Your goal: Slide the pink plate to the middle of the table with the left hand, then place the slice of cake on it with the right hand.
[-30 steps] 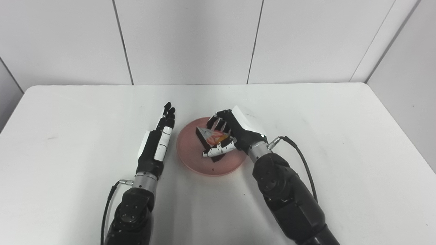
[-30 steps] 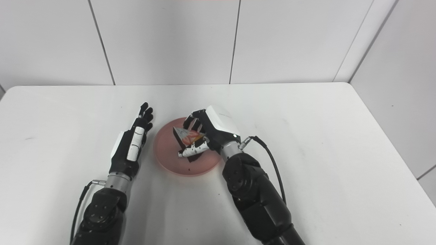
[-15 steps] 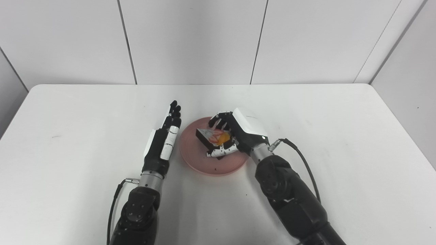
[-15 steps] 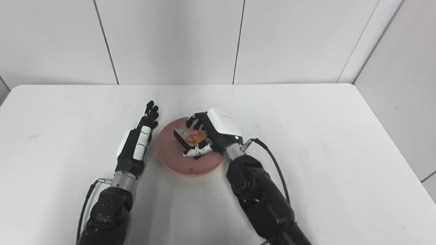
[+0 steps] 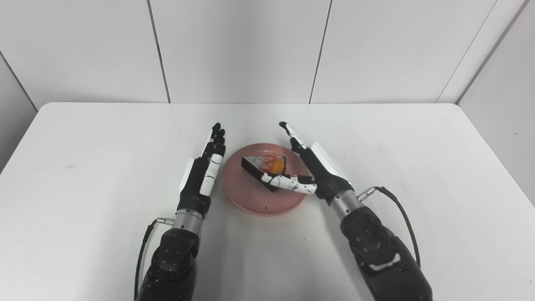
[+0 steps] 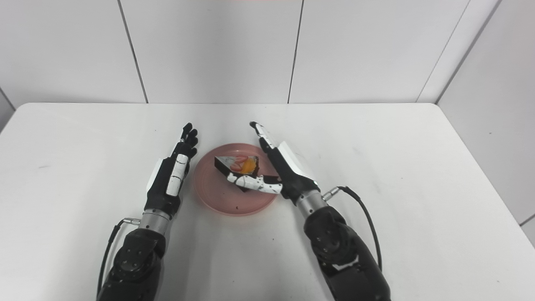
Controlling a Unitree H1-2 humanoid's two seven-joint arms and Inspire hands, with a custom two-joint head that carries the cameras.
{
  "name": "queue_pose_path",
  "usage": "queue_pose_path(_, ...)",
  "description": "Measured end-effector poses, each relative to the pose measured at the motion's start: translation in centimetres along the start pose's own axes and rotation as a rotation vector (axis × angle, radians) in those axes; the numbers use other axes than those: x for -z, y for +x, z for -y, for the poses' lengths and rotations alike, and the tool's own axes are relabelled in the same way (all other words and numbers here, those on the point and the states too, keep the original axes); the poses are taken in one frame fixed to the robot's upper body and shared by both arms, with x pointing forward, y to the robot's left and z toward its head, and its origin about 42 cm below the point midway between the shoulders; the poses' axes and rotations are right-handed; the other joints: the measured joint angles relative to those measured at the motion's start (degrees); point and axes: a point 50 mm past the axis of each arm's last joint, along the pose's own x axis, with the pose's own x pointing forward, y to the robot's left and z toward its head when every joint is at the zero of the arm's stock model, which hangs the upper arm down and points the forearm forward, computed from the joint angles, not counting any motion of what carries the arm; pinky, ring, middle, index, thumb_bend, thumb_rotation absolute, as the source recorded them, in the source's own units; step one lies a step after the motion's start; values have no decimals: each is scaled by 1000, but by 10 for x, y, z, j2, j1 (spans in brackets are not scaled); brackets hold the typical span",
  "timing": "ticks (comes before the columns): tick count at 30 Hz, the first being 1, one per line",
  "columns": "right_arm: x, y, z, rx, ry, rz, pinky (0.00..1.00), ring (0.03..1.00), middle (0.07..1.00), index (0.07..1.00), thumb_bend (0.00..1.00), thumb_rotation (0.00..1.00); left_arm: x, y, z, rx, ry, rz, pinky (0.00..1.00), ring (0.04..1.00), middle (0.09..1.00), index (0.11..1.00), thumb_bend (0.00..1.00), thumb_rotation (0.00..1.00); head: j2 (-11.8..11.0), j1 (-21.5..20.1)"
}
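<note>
The pink plate lies near the middle of the white table. On it rests the slice of cake, dark at the sides with red and orange fruit on top. My right hand stands open just right of the plate, fingers stretched toward the back wall; its thumb reaches across to the slice's near edge, and whether it touches is unclear. My left hand is open too, held edge-on with straight fingers right beside the plate's left rim.
The white table stretches wide on both sides, bounded by white wall panels behind and a grey wall at the right. A small dark crumb lies on the plate's front part.
My right hand has let go of the cake, spread its fingers and drawn back to the right. The slice now lies on the plate. The camera has shifted slightly.
</note>
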Motion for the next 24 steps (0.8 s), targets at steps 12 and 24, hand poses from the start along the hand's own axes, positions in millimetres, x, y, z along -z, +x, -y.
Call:
queue_pose_path(12,29,-17,10,212,223,14,960,994,1000,1000,599,890,0,0,-2,-11,-17,1,1000,1000,1000,1000,722,1000,-4,-1)
queue_pose_path(24,46,-19,-2,243,502,-35,1000,1000,1000,1000,628,898,0,0,-4,-17,-24,2,1000,1000,1000,1000,683,1000,-6,0)
